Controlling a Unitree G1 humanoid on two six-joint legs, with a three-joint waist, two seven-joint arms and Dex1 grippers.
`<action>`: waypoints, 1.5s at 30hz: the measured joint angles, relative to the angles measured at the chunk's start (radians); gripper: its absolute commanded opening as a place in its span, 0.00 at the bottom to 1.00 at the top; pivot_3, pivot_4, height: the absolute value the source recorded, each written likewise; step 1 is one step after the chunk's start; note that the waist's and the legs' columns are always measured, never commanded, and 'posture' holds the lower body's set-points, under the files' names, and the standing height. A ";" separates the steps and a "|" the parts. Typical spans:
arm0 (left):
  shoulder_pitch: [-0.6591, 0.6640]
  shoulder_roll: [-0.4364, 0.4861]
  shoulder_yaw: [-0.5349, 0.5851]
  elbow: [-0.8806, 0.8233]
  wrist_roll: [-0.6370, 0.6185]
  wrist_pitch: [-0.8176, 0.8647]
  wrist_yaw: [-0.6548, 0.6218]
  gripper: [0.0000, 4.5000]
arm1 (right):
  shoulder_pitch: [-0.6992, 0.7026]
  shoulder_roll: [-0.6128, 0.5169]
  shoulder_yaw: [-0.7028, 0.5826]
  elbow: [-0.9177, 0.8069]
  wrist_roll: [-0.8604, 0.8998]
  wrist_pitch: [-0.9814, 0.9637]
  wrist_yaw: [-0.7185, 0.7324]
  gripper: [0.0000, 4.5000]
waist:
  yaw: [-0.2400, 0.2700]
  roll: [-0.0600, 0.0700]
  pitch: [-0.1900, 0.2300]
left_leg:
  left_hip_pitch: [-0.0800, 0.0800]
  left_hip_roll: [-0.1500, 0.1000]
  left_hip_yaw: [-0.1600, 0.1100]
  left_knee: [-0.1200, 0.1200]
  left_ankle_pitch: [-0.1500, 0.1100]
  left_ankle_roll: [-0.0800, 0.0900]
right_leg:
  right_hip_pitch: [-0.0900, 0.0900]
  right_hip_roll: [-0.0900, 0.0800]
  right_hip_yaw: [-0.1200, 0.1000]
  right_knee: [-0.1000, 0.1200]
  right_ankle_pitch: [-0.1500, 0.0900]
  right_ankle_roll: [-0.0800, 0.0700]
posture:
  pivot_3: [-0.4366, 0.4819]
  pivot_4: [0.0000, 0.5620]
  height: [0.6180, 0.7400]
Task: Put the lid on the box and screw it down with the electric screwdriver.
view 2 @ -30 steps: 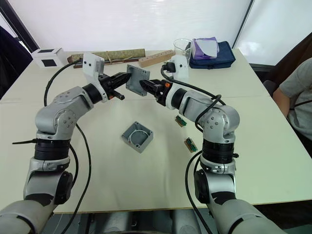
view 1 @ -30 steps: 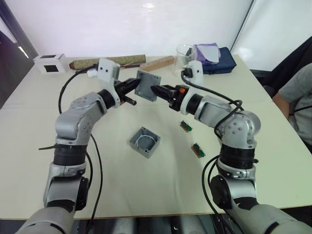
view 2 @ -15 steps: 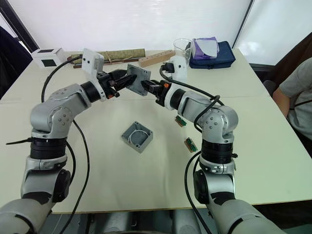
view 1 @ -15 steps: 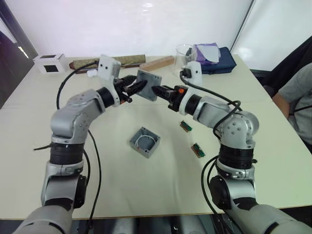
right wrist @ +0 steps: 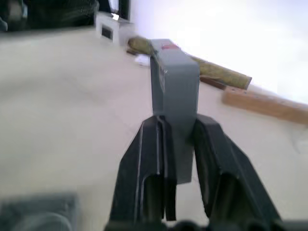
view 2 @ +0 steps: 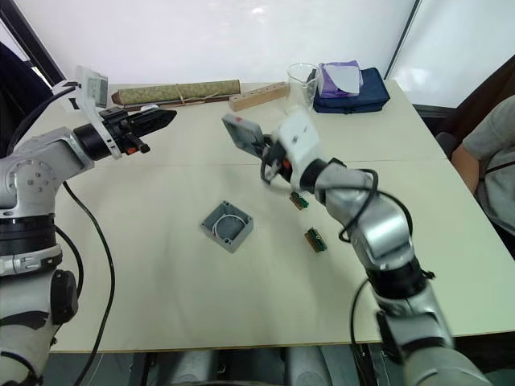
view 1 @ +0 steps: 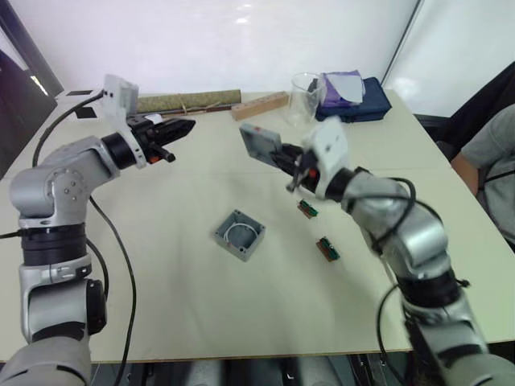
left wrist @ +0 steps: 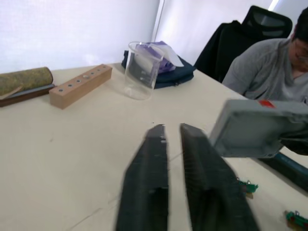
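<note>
The grey lid (view 1: 259, 143), a small red mark at its top edge, hangs tilted in the air above the table, and my right gripper (view 1: 279, 158) is shut on its lower edge. The right wrist view has the lid (right wrist: 174, 77) standing up between the two fingers (right wrist: 149, 159). The box (view 1: 240, 235) sits open on the table below and nearer to me, with a white ring inside it. My left gripper (view 1: 185, 126) is far off to the left of the lid; its fingers (left wrist: 150, 173) are a narrow gap apart and hold nothing. The electric screwdriver is partly in view behind the lid in the left wrist view.
Two small green-brown bit holders (view 1: 306, 209) (view 1: 327, 248) lie right of the box. Along the far edge are a rolled mat (view 1: 189, 100), a wooden block (view 1: 259, 105), a glass beaker (view 1: 304, 95) and a blue bag (view 1: 358, 100). A person (view 1: 491, 157) sits at the right.
My left gripper has let go of the lid and swung away to the left. The right arm has shifted and now holds the lid alone.
</note>
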 measured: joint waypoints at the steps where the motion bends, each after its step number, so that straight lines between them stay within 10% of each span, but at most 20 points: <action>1: 0.021 0.001 -0.014 -0.011 -0.002 0.013 -0.011 0.01 | 0.059 -0.046 0.045 0.006 -0.116 -0.117 -0.008 0.08 | -0.001 -0.001 0.000 | 0.000 0.000 0.000 0.000 0.000 0.000 | 0.000 0.000 0.000 0.000 0.000 0.000 | 0.48 0.27 1.00; 7: 0.058 -0.005 -0.110 -0.090 -0.014 0.039 -0.070 0.01 | 0.144 -0.074 0.132 0.027 -0.506 -0.532 -0.122 0.08 | -0.012 -0.001 0.001 | 0.001 0.001 0.000 0.000 0.001 -0.002 | 0.000 0.001 0.001 0.002 0.000 0.000 | 0.48 0.27 1.00; 22: 0.057 0.020 -0.227 -0.078 0.051 0.027 -0.157 0.01 | 0.150 0.064 0.163 0.225 -0.859 -0.698 -0.142 0.08 | 0.003 -0.001 0.001 | 0.001 0.000 0.000 0.001 0.001 -0.002 | 0.001 0.000 0.001 0.002 0.000 -0.001 | 0.48 0.27 1.00; 45: 0.108 0.021 -0.297 -0.135 0.098 0.009 -0.191 0.01 | 0.203 0.108 0.129 0.229 -0.931 -0.734 -0.151 0.08 | 0.002 -0.001 0.001 | 0.002 0.000 0.000 0.001 0.001 -0.002 | 0.001 0.000 0.001 0.003 0.000 -0.001 | 0.48 0.27 1.00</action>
